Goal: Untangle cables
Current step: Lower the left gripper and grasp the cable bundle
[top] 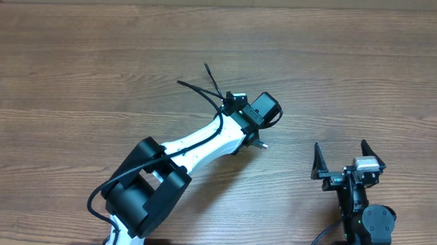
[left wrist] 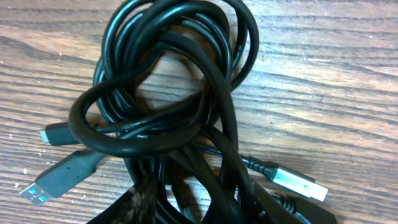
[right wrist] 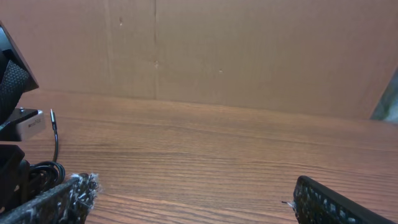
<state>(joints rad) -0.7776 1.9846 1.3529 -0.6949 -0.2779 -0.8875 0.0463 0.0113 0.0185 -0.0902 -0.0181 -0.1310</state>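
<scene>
The cables are several thin black cords bunched in a tangled knot on the wood table, filling the left wrist view. A grey USB plug and a smaller plug stick out at the left, and a silver-tipped plug at the right. My left gripper sits low on the knot, its fingers pressed against cords packed between them. From overhead the left gripper covers most of the cables, with loose ends poking up-left. My right gripper stands open and empty, right of the bundle.
The right wrist view shows bare wood table between the right gripper's spread fingers, a brown cardboard wall behind, and the left arm's wrist with a cord loop at the far left.
</scene>
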